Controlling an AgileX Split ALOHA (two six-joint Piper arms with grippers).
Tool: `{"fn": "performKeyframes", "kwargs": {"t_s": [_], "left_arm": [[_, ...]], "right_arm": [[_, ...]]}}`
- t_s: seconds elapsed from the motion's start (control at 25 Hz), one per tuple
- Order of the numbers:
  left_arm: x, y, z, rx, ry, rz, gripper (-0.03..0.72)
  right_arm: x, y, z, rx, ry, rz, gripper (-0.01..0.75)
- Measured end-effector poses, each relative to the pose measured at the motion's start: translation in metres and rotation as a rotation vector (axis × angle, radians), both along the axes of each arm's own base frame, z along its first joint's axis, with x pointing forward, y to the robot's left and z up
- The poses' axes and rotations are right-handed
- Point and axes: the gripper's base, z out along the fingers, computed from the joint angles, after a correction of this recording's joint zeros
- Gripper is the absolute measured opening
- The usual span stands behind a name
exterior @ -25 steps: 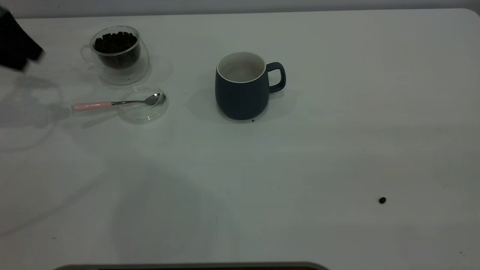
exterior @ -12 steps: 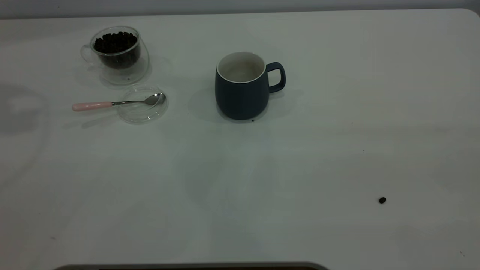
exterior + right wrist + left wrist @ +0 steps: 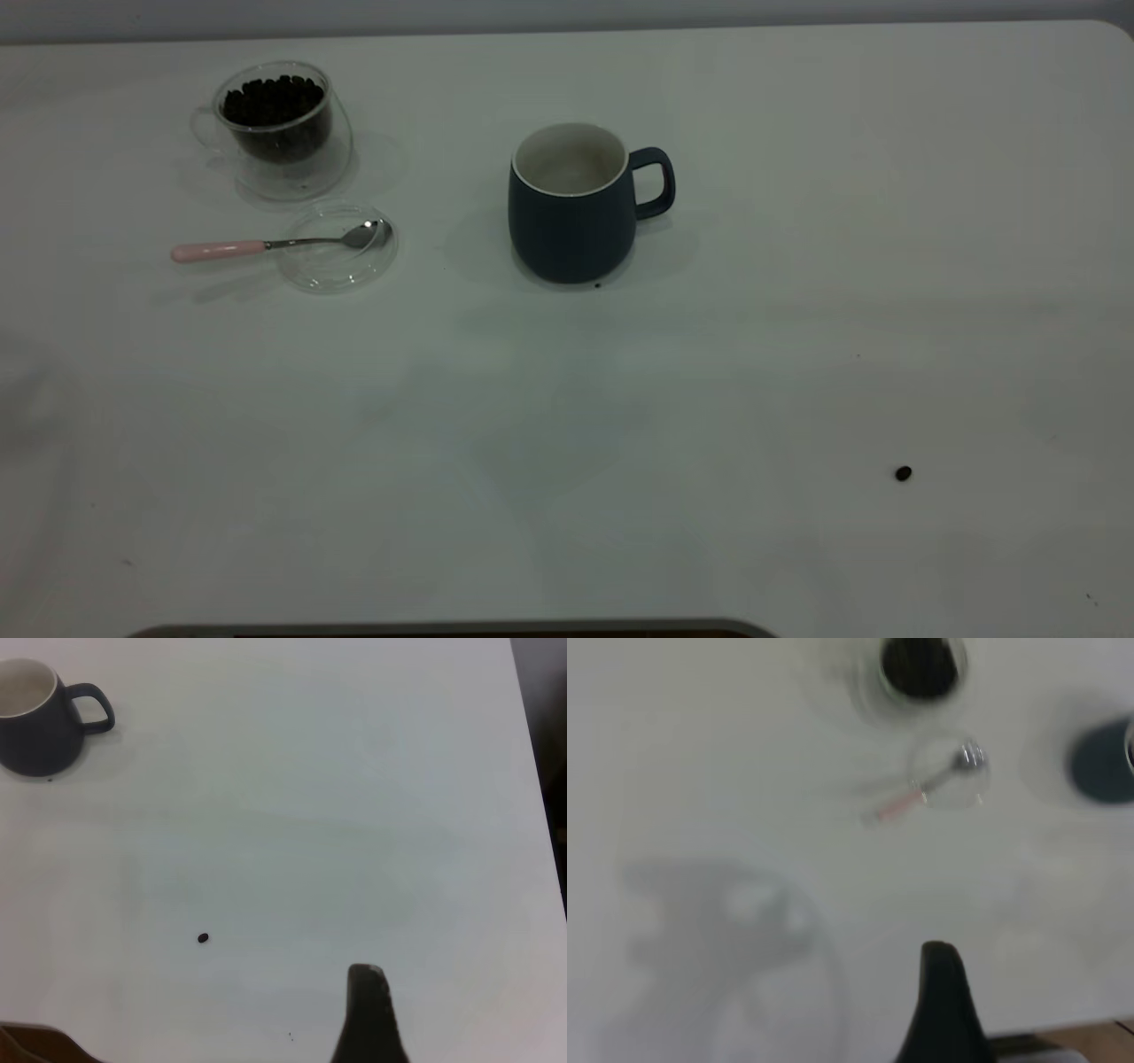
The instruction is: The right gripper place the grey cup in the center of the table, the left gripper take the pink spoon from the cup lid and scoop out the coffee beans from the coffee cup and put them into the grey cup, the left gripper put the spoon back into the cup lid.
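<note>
Currently the pink spoon lies with its metal bowl resting in the cup lid and its long axis running toward the exterior view's left, handle outermost, just in front of the coffee cup; the grey cup stands near the centre of the table. Neither arm appears in the exterior view, and the spoon lies on the left arm's side. Each wrist view shows one dark finger only, left gripper and right gripper, so whether either is open or clenched cannot be told.
</note>
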Motion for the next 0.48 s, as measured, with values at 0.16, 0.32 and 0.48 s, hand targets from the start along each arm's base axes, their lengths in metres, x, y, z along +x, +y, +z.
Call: {"fn": "performKeyframes", "kwargs": {"t_s": [0.16,0.32,0.48], "left_arm": [[-0.042,-0.022,-0.014,-0.01,0.012,-0.023,0.592],[-0.081,-0.041,-0.014,0.006,-0.051,-0.073,0.592],[-0.119,-0.05,-0.015,0.03,-0.137,-0.076,0.592]], "right_arm": [[0.0,0.0,0.0,0.0,0.0,0.0,0.591],[0.0,0.0,0.0,0.0,0.0,0.0,0.591],[0.0,0.0,0.0,0.0,0.0,0.0,0.591]]}}
